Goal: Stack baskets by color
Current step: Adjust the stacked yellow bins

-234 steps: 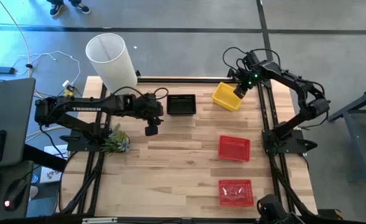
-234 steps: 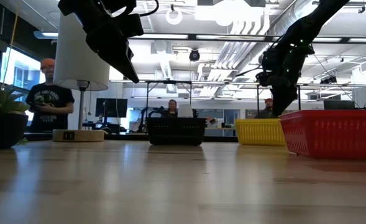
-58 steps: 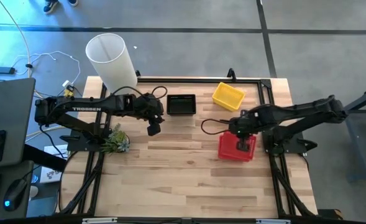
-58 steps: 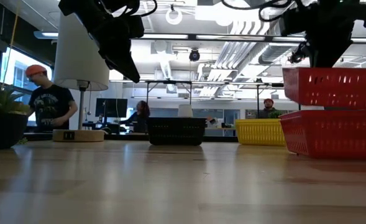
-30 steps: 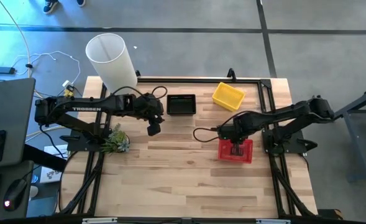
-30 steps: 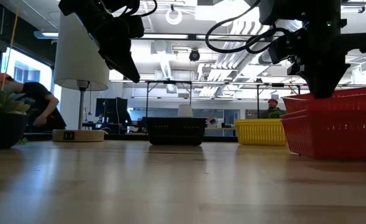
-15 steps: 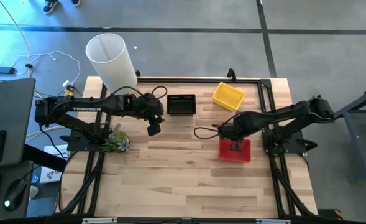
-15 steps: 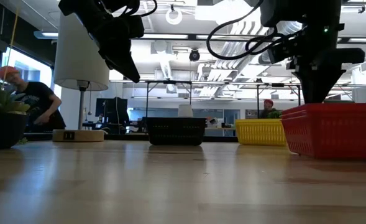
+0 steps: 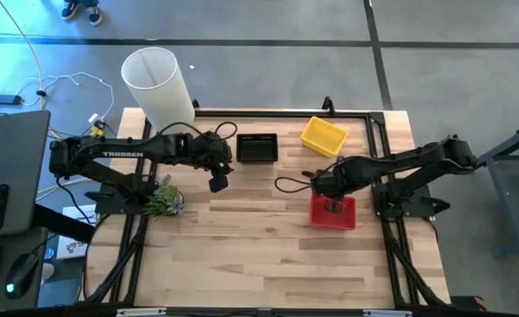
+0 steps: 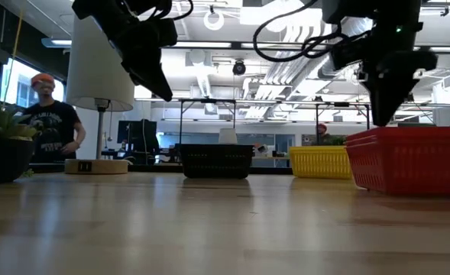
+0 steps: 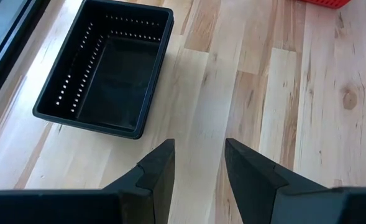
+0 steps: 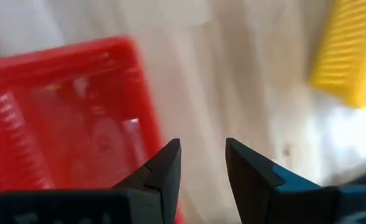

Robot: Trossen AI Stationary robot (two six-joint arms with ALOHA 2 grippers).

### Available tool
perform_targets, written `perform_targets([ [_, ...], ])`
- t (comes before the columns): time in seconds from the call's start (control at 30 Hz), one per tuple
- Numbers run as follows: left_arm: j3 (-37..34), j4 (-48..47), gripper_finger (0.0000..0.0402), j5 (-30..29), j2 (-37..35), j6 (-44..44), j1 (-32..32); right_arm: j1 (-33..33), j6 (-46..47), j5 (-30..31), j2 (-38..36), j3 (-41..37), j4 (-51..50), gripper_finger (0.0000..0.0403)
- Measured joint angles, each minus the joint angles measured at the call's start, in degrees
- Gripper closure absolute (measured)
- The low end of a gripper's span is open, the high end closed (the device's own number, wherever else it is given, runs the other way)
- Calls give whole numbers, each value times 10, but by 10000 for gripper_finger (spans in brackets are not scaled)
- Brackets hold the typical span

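Two red baskets (image 9: 333, 213) sit nested as one stack on the table's right half; from the low view they read as one red basket (image 10: 408, 159). My right gripper (image 9: 332, 205) hangs open just above the stack's far rim, touching nothing; its own view shows the red basket (image 12: 64, 118) beside its spread fingers (image 12: 201, 158). A black basket (image 9: 257, 147) and a yellow basket (image 9: 322, 136) stand apart near the far edge. My left gripper (image 9: 215, 182) hovers open above bare wood, near the black basket (image 11: 105, 68).
A tall white lamp (image 9: 158, 86) stands at the far left corner, with a potted plant (image 9: 164, 198) at the left edge. Bare wood lies across the table's middle and near side. A person (image 10: 53, 126) stands in the room beyond the table.
My right gripper has let go of the upper red basket, which was tilted on the lower one and now sits level, nested in it. The gripper has rolled about its own axis.
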Motion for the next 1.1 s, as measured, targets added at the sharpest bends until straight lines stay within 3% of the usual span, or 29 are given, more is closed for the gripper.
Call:
perform_targets([
  [0.23,0,7,273,0,0,-7,0,-26,-11,144,0,0,18,290],
  [0.33,0,7,273,0,0,-10,0,-61,-16,166,0,0,35,290],
  [0.6,0,7,273,0,0,-10,0,-166,-86,151,2,0,124,290],
  [1.1,0,6,273,0,0,5,0,-309,-184,9,17,0,167,290],
])
